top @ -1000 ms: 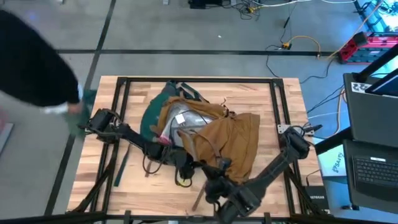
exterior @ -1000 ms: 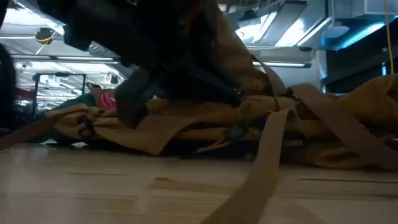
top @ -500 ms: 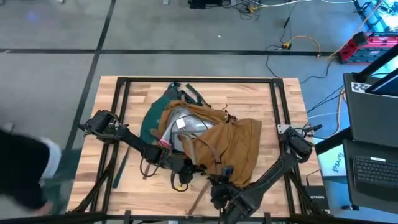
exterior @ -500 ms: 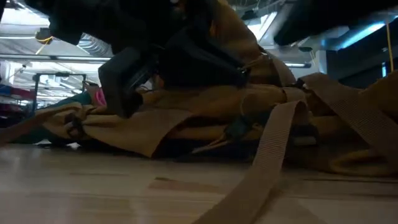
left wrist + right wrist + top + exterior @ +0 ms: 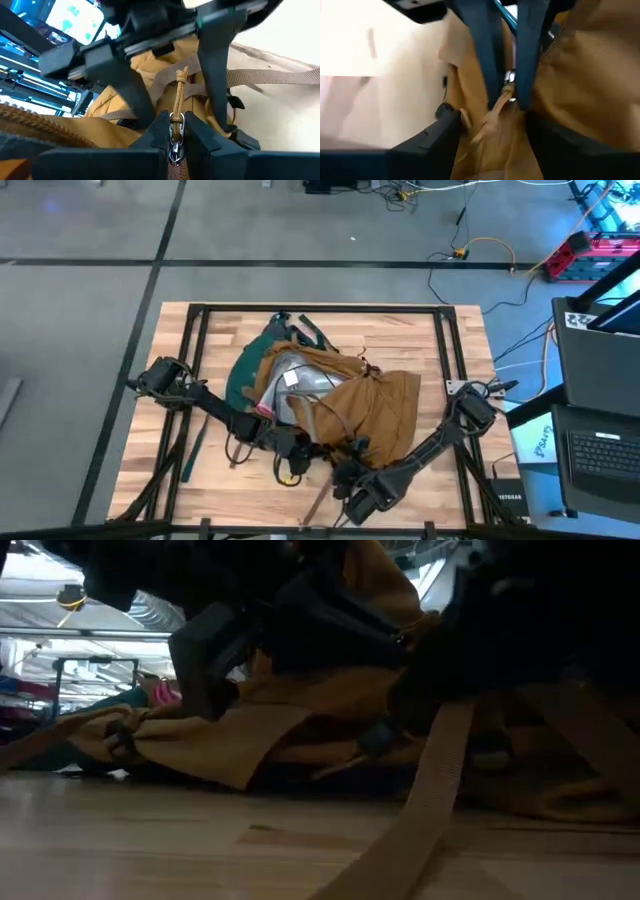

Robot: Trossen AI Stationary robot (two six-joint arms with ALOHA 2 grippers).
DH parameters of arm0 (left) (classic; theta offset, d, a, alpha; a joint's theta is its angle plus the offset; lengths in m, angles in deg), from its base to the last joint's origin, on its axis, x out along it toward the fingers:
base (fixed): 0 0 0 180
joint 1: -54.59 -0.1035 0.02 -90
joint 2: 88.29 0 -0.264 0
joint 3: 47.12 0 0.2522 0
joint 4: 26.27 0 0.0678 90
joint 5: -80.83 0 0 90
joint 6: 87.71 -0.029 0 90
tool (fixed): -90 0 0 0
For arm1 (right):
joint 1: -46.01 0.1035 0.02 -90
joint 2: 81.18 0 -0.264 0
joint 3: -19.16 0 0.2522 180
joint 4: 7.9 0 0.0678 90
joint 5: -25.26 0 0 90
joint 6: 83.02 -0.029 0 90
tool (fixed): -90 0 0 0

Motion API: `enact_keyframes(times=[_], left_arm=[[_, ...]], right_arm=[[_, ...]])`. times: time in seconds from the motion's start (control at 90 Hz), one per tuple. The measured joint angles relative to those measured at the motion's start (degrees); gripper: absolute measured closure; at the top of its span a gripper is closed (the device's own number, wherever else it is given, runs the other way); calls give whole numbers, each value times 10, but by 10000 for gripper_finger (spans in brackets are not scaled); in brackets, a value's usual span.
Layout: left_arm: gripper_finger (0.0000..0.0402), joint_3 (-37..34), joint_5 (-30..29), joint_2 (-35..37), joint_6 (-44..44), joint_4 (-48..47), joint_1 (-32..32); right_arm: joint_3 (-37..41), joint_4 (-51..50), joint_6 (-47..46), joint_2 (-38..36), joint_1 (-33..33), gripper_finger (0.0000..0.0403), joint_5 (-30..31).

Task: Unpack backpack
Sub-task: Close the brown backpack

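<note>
Backpack (image 5: 385, 410): tan-brown, teal back panel, lies slumped mid-bench (image 5: 460, 350), grey lining exposed. Loose webbing strap (image 5: 420, 810) trails toward the near edge.
Left gripper (image 5: 176, 142): at the pack's near side, jaws pinching a corded zipper pull (image 5: 178, 102).
Right gripper (image 5: 507, 90): facing it across the same zipper, jaws closed on a metal zipper tab (image 5: 510, 76).

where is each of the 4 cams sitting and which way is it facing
High view: above the table, looking straight down; both arms reach the backpack.
Low view: at tabletop height, looking level across; a dark arm looms over the tan fabric.
Left wrist view: on the left arm, left pincer closed on the zipper pull.
Right wrist view: on the right arm, fingers against tan fabric.
All four share the backpack.
</note>
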Motion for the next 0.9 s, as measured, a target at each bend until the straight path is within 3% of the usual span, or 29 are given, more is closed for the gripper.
enact_keyframes(times=[0.189, 0.422, 0.9], left_arm=[[386, 0, 0, 0, 3, -2, 6], [386, 0, -41, 0, 5, -22, 23], [398, 1, -179, 14, 23, -91, 78]], right_arm=[[0, -3, 12, 0, -21, 230, -16], [0, -34, 17, 0, -16, 385, -20], [0, -171, -139, 0, 30, 398, -38]])
